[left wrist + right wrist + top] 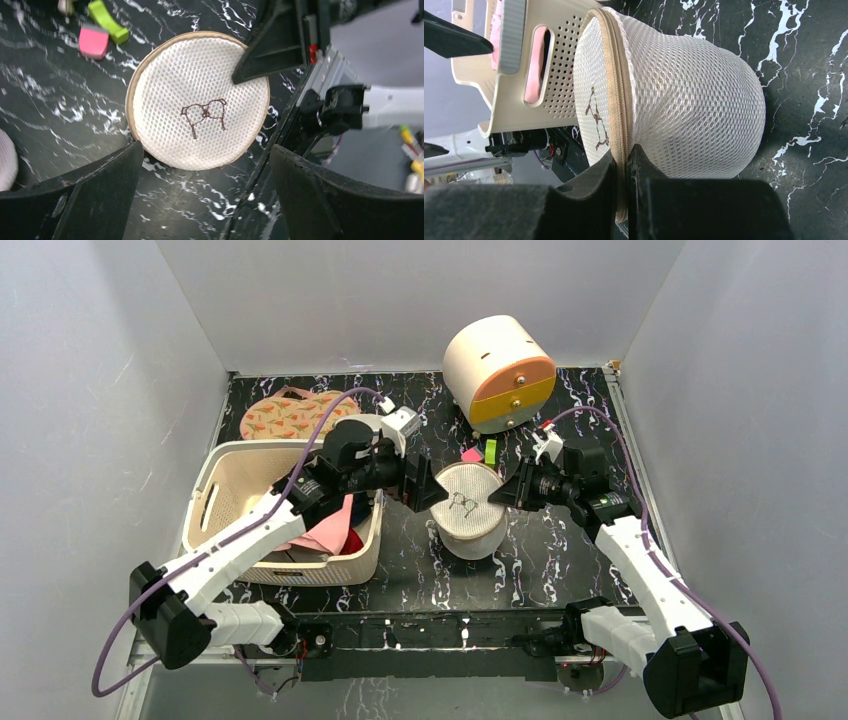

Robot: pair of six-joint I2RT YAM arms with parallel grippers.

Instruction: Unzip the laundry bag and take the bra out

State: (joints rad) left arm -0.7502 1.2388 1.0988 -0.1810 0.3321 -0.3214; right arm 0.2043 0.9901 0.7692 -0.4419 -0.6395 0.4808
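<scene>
The laundry bag (468, 512) is a cream mesh cylinder standing on the dark marbled table, with a small bra drawing on its flat top (200, 102). It looks zipped shut and the bra is hidden inside. My right gripper (623, 162) is shut on the tan zip band at the bag's right rim; it also shows in the top view (498, 496). One of its fingers (260, 60) touches the rim in the left wrist view. My left gripper (205, 195) is open and empty, just above the bag's left side (425, 490).
A cream perforated basket (225, 490) holding pink clothes stands left of the bag. A floral orange pouch (290, 415) lies at the back left. A white round drawer box with an orange and yellow front stands at the back. A pink clip (93, 41) and a green clip (107, 20) lie behind the bag.
</scene>
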